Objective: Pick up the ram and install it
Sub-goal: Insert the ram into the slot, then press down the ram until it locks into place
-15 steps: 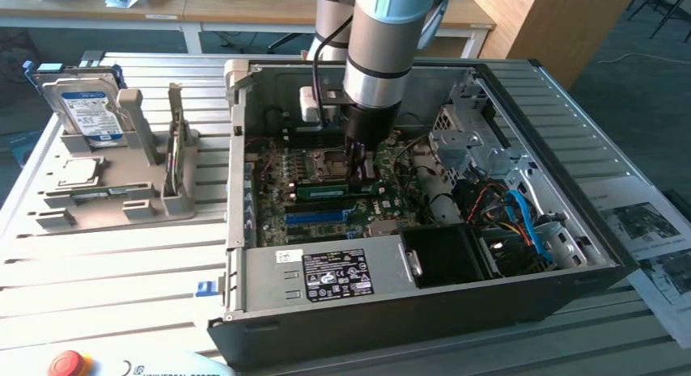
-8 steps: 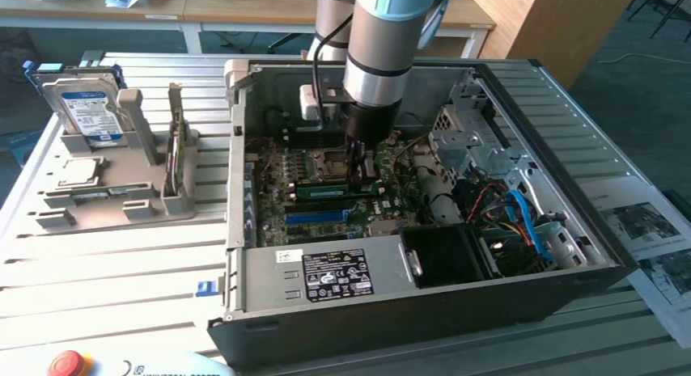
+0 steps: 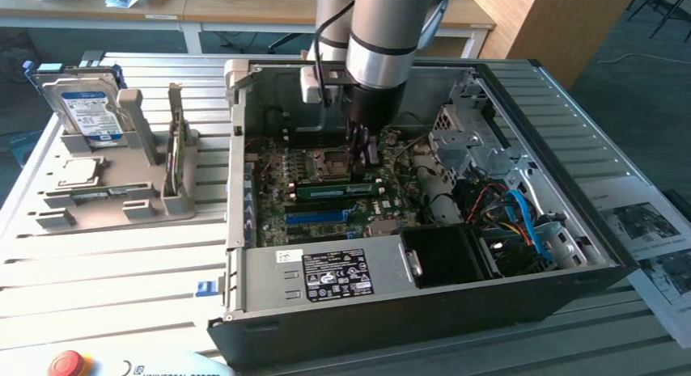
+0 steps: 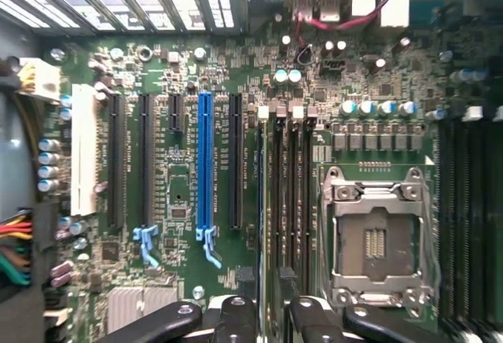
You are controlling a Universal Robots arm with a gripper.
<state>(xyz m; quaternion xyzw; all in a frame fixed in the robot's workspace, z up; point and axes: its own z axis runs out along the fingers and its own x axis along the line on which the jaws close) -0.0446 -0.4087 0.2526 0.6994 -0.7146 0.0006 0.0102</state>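
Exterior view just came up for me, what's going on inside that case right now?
The arm's tool hangs open inside the computer case, over the memory slots beside the processor socket, with nothing visible between its fingers. The green ram stands on edge along those slots just below the tool; whether it is fully seated I can't tell. The hard drive and processor sit in the holder outside the case.

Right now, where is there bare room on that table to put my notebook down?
The bare slatted table in front of the grey holder, at the exterior view's left of the computer case. Crowded: inside the case, with cables and the gripper; the holder carries a hard drive; papers lie at the exterior view's right.
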